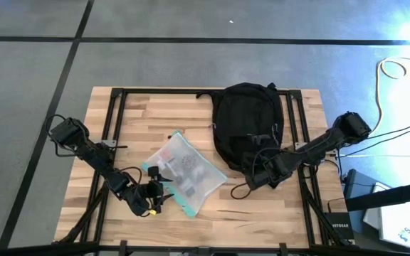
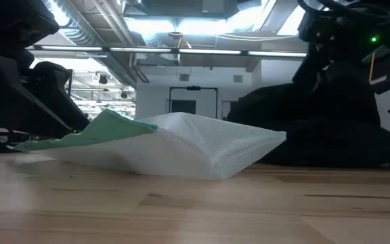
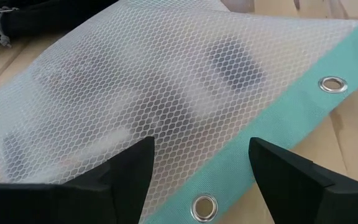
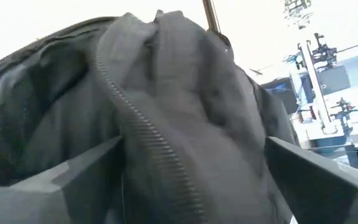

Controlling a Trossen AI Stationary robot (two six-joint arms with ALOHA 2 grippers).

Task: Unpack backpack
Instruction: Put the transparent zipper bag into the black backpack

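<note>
Wooden table point(image 1: 155, 107), grey floor around. One backpack point(image 1: 248, 128) lies right of centre, one mesh pouch point(image 1: 185, 171) beside it. Right gripper point(image 1: 262, 174) spread wide at the backpack's open zip edge; best to reach deeper before closing. Left gripper point(image 1: 151, 198) partly open, straddling the pouch's teal edge.

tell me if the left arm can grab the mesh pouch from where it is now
Probably yes. The left gripper sits open right at the teal edge of the mesh pouch, with the pouch's edge between its fingers in the wrist view. Nothing lies between them; the backpack is off to the side.
</note>
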